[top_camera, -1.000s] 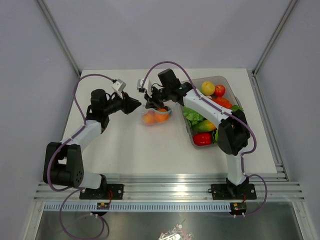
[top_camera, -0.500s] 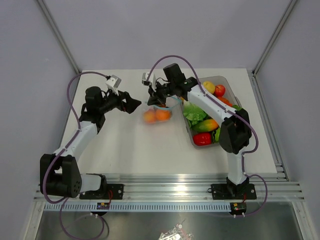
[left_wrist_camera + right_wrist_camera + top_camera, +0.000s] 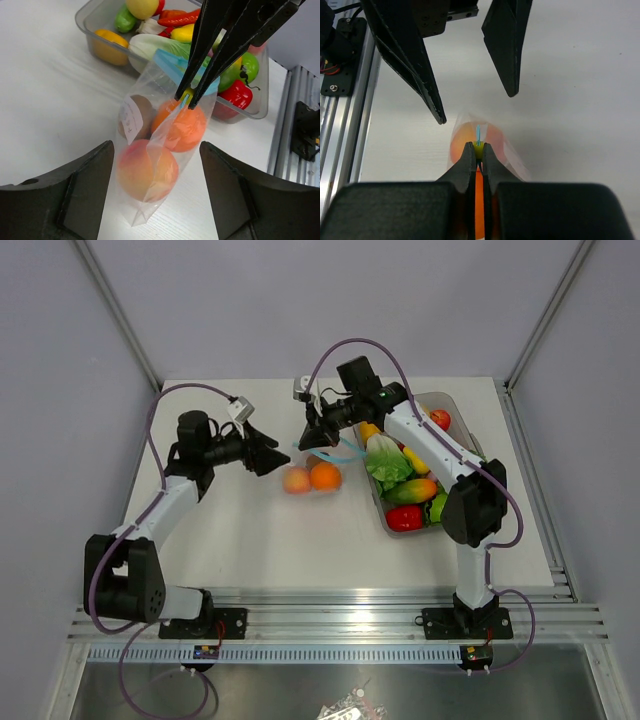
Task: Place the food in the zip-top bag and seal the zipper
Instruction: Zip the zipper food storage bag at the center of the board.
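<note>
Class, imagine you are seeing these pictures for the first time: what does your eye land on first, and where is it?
Mid-table, the right pincer pinches a clear bag by its blue strip, with a peach and an orange inside. The left pincer stands open just beside it, holding nothing. On the table's right side sits a clear tray heaped with bright toy food.

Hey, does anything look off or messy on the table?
Nothing is spilled. Only the zip-top bag looks askew: the right gripper pinches its blue zipper at one spot, so the strip slants and the bag sags around the peach and orange.
</note>
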